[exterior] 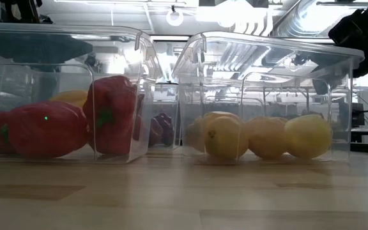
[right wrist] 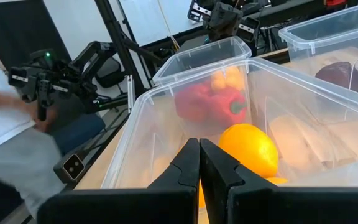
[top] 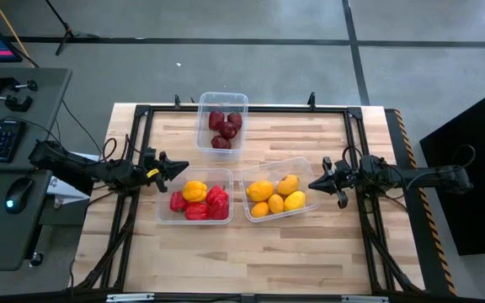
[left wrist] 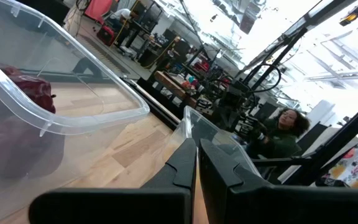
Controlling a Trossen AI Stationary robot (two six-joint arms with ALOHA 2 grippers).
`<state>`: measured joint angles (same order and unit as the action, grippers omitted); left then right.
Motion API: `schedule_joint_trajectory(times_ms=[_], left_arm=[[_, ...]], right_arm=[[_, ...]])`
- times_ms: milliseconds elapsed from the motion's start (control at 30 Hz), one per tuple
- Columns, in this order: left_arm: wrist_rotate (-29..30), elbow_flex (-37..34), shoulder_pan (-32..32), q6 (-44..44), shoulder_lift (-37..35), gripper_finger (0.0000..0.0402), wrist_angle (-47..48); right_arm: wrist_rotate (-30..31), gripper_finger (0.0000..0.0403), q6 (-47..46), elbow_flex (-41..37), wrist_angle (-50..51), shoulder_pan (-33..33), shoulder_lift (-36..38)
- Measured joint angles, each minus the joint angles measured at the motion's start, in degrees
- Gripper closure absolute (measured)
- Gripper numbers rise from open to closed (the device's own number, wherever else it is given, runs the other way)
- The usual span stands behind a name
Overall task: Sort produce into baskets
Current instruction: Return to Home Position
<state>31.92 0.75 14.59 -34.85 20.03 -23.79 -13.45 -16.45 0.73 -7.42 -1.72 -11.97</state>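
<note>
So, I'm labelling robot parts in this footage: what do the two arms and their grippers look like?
Both arms are slim, black and jointed, trailing dark cables. The left gripper carries a yellow patch behind it; the right gripper is all dark. Each has two flat, angular black fingers.

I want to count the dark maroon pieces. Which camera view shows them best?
The high view: it looks straight down into the far tub, where the maroon pieces lie uncovered. The low view shows them only dimly behind the nearer tubs; both wrist views show just parts through tub walls.
</note>
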Motion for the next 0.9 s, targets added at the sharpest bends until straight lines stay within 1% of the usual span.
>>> schedule_joint_trajectory(times_ms=[667,900], left_arm=[[0.0,0.0,0.0,0.0,0.0,0.0396,0.0],[0.0,0.0,0.1,0.1,-3.3,0.0396,0.4]], right_arm=[[0.0,0.0403,0.0,0.1,-0.1,0.0,0.0],[0.0,0.0403,0.0,0.1,-0.1,0.0,0.0]])
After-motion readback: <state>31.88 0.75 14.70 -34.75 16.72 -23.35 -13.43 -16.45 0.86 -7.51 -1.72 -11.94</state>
